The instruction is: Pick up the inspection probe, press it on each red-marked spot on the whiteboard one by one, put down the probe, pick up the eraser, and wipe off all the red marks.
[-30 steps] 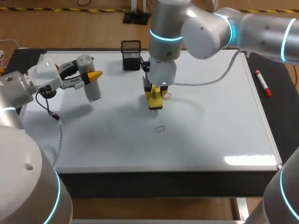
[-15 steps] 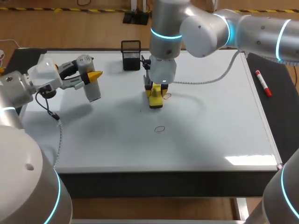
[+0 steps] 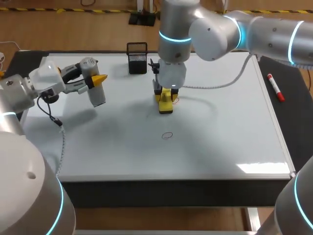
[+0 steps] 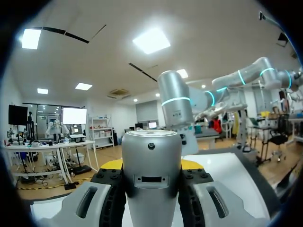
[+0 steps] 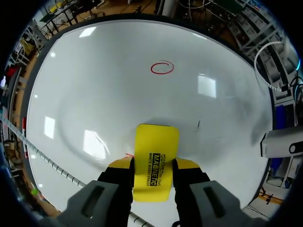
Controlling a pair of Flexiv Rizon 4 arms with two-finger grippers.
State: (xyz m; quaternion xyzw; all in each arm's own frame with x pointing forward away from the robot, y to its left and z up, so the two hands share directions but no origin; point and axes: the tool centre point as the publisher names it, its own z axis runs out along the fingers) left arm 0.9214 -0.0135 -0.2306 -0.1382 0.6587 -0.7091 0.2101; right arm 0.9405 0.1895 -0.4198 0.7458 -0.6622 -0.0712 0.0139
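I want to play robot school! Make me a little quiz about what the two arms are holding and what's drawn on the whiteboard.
1. True or false: the right gripper is shut on the yellow eraser.
2. Pick one: what is in the left gripper? A) the silver probe B) a red cup C) nothing
3. Fill in the gap: in the right wrist view, the red circle on the whiteboard lies ___ the eraser (ahead of / under).

Key: 1 true; 2 A; 3 ahead of.
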